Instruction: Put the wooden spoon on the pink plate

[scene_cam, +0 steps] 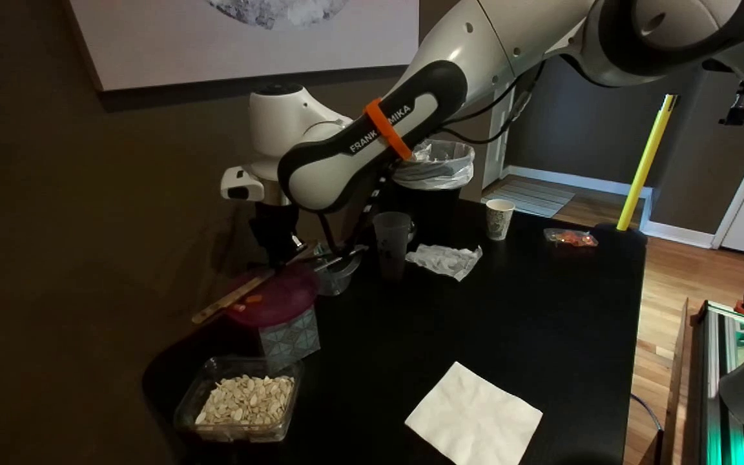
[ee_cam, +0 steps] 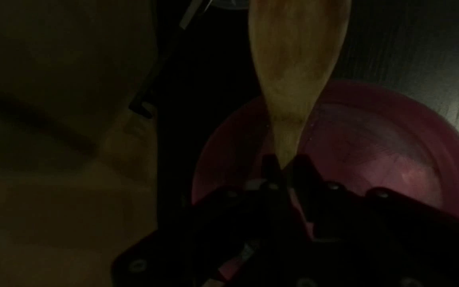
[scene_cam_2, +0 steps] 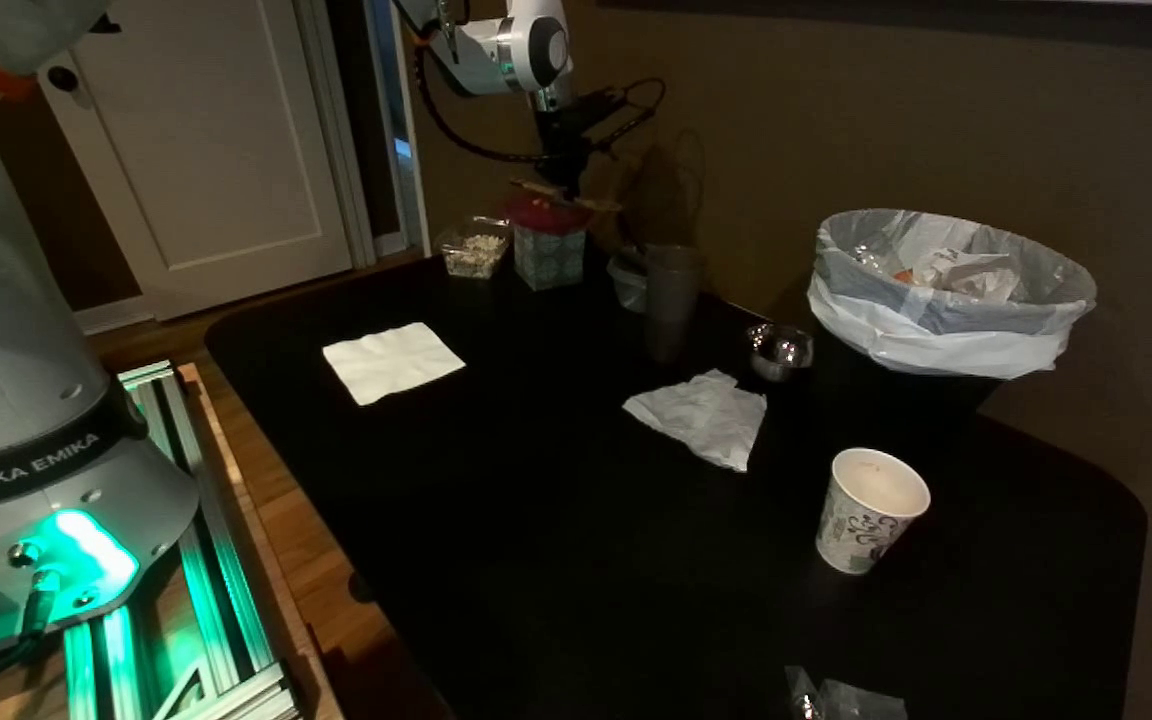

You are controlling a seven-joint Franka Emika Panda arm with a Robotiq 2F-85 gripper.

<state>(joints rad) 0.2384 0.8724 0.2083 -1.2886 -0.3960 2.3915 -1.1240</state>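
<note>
The tan wooden spoon lies across the top of the pink plate, its handle end past one rim and its head past the other. In the wrist view the spoon's head points away beyond the plate's rim. My gripper is shut on the spoon's neck. In both exterior views the gripper points down over the plate, and the spoon shows on both sides of it. I cannot tell whether the spoon touches the plate. Orange bits lie on the plate.
The plate sits on a patterned box close to the wall. A clear tub of pale flakes stands beside it. A clear bowl with utensils and a tall cup are on the other side. A metal pot stands farther along.
</note>
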